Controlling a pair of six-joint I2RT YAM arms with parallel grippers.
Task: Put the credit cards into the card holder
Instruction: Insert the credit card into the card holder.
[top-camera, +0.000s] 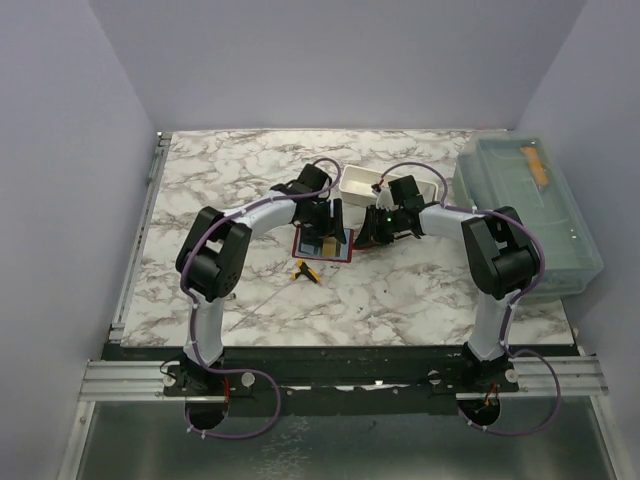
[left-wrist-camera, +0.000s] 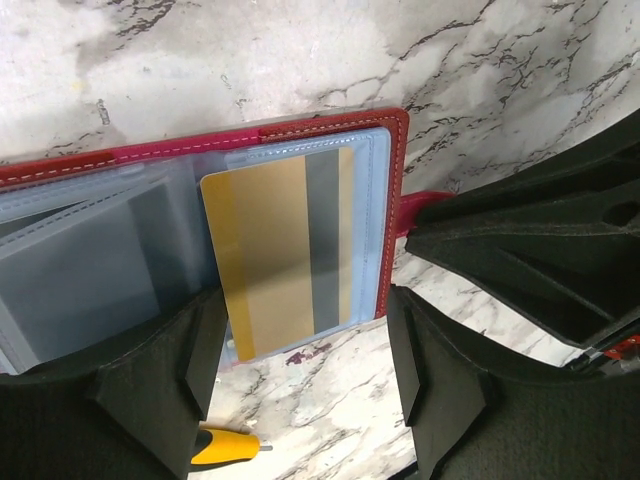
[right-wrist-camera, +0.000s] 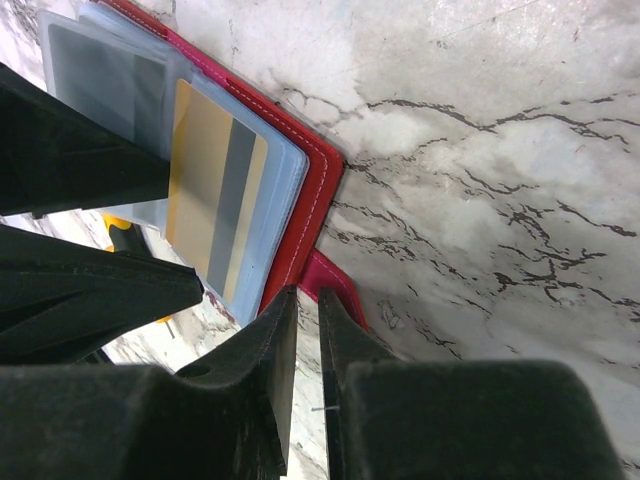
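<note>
The red card holder (top-camera: 322, 244) lies open on the marble table, its blue-grey slotted lining up (left-wrist-camera: 120, 260). A tan-gold credit card (left-wrist-camera: 280, 260) with a grey stripe lies in the right-hand pocket, its near edge sticking out past the lining; it also shows in the right wrist view (right-wrist-camera: 215, 195). My left gripper (left-wrist-camera: 305, 365) is open and empty, its fingers (left-wrist-camera: 190, 350) straddling the card's near edge. My right gripper (right-wrist-camera: 305, 300) is shut to a thin slit, tips at the holder's red tab (right-wrist-camera: 335, 280). The pale blue card is in the left-hand pocket.
A yellow-handled tool (top-camera: 305, 271) lies just in front of the holder, close under my left gripper (left-wrist-camera: 225, 447). A white tray (top-camera: 385, 184) stands behind the grippers. A large clear lidded bin (top-camera: 530, 215) fills the right side.
</note>
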